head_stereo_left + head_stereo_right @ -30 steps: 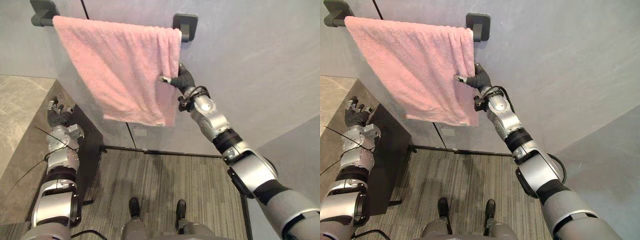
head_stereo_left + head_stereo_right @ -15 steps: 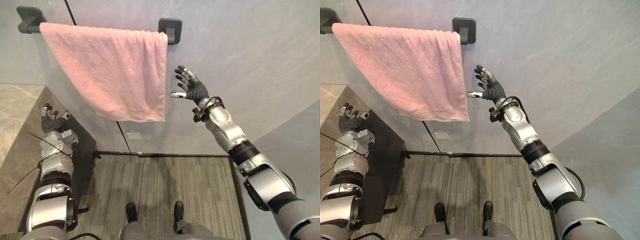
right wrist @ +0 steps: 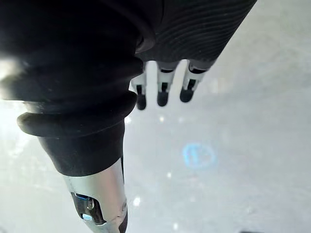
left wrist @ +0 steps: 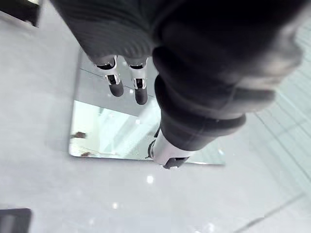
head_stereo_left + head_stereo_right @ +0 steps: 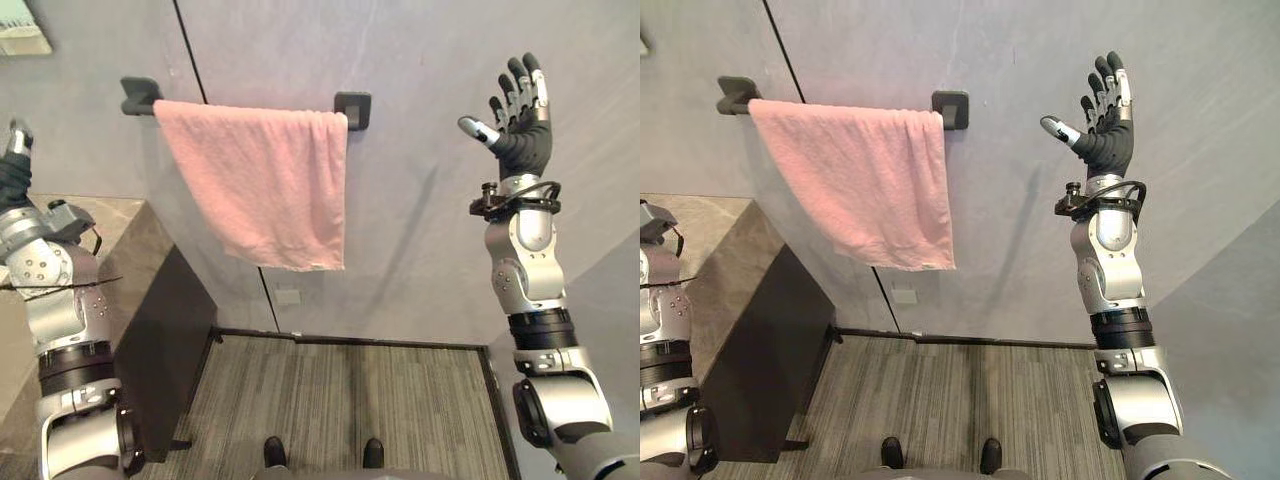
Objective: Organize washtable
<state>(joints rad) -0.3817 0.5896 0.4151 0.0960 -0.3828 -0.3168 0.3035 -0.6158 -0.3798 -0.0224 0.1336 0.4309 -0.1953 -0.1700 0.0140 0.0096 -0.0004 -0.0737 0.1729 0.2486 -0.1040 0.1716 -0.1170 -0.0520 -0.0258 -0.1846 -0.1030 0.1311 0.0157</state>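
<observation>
Right hand (image 5: 522, 145) is up high, palm to the grey wall (image 5: 430, 220), fingers (image 5: 528, 75) straight and spread, thumb out to the side, nothing in it. Left hand (image 5: 12, 180) is also raised, fingers (image 4: 115, 87) relaxed and apart from the thumb, holding nothing; past its fingertips is 1 mirror panel (image 4: 112, 136) on the wall.

Count: 1 pink towel (image 5: 265, 185), 1 towel bar, 2 dark brackets, one nearer my right hand (image 5: 352, 108) and one nearer my left (image 5: 140, 95), 1 washtable (image 5: 130, 235) with a stone-look top and a dark side.

Towel sits between my two hands, well apart from both, lower than my right palm. It's draped over the bar and hangs flat against the wall. Top edge runs level along the bar from bracket to bracket, touching the one on my right-hand side. Bottom edge slants, lowest at the corner toward my right hand.

Washtable is below my left hand, its corner by the wall to the left of the towel. Striped grey floor (image 5: 350, 400) lies below both hands.
</observation>
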